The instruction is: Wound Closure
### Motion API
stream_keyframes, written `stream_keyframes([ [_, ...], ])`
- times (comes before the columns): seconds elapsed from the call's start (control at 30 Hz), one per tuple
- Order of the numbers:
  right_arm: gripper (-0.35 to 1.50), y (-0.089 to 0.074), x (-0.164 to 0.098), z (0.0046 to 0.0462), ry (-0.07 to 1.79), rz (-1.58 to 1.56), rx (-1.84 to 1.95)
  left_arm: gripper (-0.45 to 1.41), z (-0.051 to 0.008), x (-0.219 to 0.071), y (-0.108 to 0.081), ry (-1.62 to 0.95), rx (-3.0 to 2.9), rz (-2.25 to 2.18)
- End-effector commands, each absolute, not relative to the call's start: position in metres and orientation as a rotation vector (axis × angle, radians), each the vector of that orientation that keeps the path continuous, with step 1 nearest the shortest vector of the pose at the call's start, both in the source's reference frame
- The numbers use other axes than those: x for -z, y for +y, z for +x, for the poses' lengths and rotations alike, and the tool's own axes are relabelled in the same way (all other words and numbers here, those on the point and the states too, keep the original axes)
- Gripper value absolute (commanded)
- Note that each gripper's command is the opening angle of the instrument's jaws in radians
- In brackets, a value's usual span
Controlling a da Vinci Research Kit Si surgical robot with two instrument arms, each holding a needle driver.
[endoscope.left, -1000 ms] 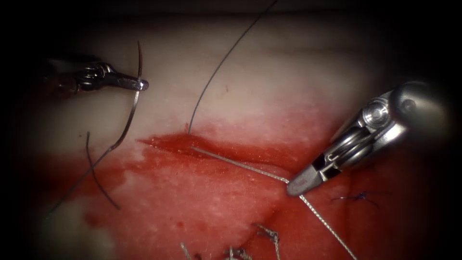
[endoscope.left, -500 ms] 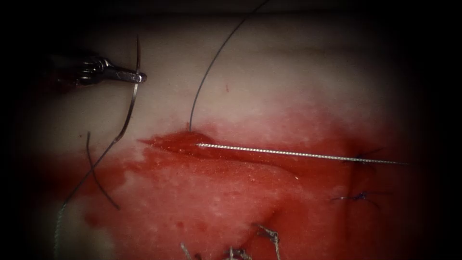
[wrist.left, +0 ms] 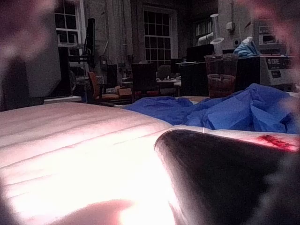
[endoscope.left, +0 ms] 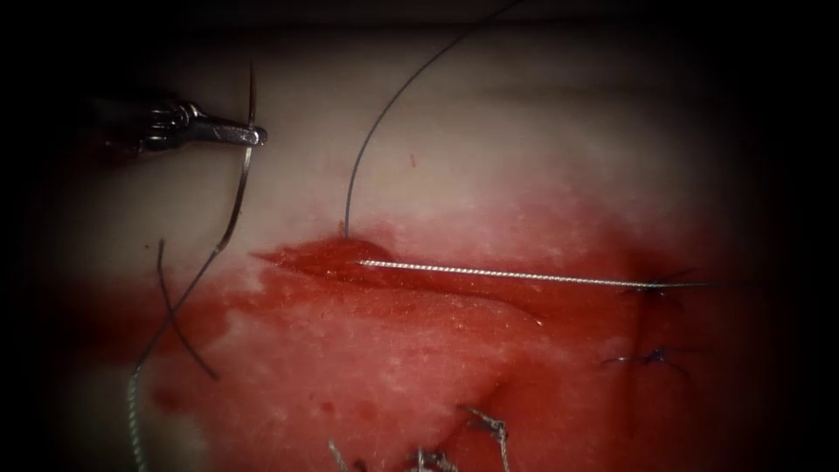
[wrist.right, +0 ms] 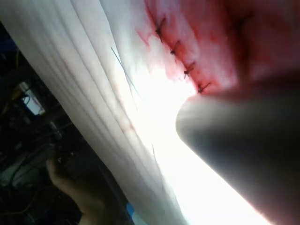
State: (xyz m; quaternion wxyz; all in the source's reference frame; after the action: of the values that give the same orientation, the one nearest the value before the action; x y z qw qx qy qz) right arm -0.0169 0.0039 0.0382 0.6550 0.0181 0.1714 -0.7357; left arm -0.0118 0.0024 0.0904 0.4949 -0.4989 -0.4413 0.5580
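Near edge, lower frame: cut ends of thread (endoscope.left: 489,430) are seen on the tissue (endoscope.left: 524,157), with red fluid (endoscope.left: 393,350) spread over the lower half. A loose dark piece of thread (endoscope.left: 179,319) lies at lower left.

Mid frame: the cut (endoscope.left: 323,258) runs left to right, w/ a taut bright thread (endoscope.left: 524,276) stretched from it toward earlier stitches (endoscope.left: 655,357) at right. A 2nd strand rises from the cut's upper lip toward top centre.

Upper left, far: the needle (endoscope.left: 242,175) is clamped by the left tool (endoscope.left: 255,135), jaws together on it approx. a third down from its upper end; the needle is clear of the tissue, left of the cut.

Handling, as judged: needle is stiff, thin, slippery and prone to rotate in the jaws; best taken on the body, away from the tip. Thread is limp and light. Tissue is soft and wet.

Right tool's state can't be told.
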Motion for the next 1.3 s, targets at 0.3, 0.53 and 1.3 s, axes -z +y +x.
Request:
stream_keyframes([
  [0.3,0.84,0.01,-0.031,-0.0063,0.272,-0.234,2.267,-0.45,-0.0116,-0.09,0.004,-1.045,-1.351,-1.215],
  [0.53,0.46,0.009,-0.03,0.0103,0.287,-0.331,2.366,-0.45,-0.0117,-0.09,0.004,-1.042,-1.35,-1.214],
  [1.3,1.05,-0.002,-0.038,0.0306,0.905,-0.411,2.51,-0.45,-0.0121,-0.089,0.004,-1.041,-1.35,-1.215],
])
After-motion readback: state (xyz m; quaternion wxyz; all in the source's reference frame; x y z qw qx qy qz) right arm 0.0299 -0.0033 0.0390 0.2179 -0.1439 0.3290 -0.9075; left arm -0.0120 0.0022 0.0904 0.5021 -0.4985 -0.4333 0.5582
